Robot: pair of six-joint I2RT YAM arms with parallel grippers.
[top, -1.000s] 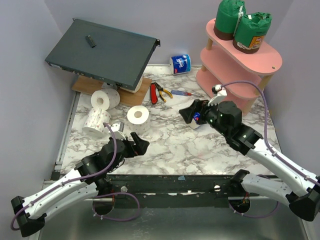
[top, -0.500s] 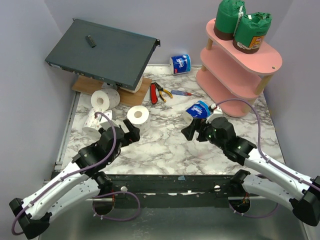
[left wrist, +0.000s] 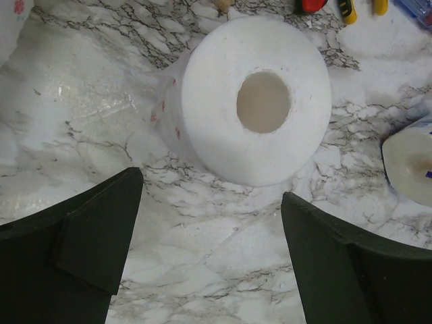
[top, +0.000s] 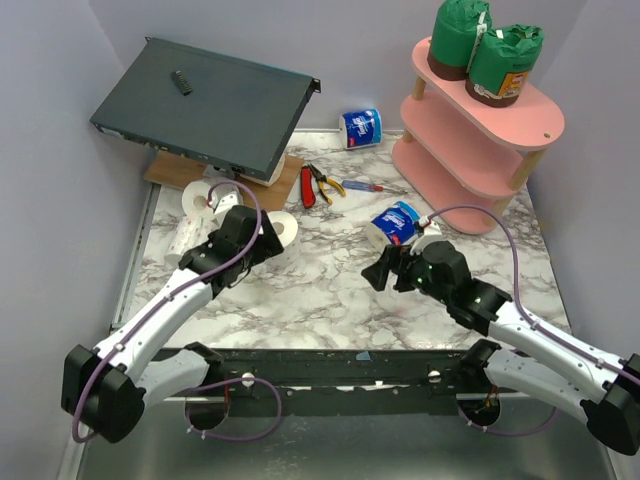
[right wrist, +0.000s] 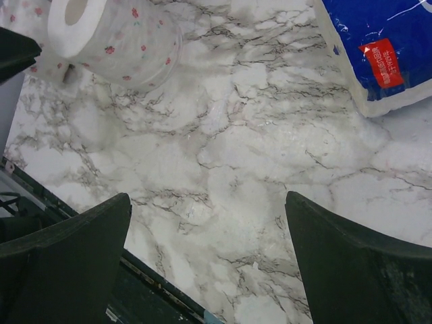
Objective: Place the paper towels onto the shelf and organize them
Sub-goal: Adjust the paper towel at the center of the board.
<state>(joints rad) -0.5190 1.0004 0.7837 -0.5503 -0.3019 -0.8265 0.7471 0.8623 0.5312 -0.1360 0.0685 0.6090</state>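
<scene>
My left gripper [top: 262, 240] [left wrist: 209, 226] is open, just short of a bare white paper towel roll [top: 280, 230] [left wrist: 253, 101] standing on end, with nothing between the jaws. Close by on the left are two more white rolls [top: 203, 197], partly behind the arm. My right gripper [top: 382, 270] [right wrist: 206, 243] is open and empty over bare marble. A blue-and-white roll [top: 393, 224] [right wrist: 378, 47] lies just beyond it. Another blue roll [top: 361, 127] lies by the back wall. Two green bags [top: 459, 38] stand on top of the pink shelf [top: 455, 115].
A dark grey metal box [top: 200, 105] leans over a wooden board [top: 282, 190] at the back left. Yellow-handled pliers [top: 312, 185] and a blue-handled tool [top: 360, 186] lie mid-table. The dark front rail [top: 350, 365] runs along the near edge.
The right gripper drew back toward the near edge. The left arm reached forward to the white roll.
</scene>
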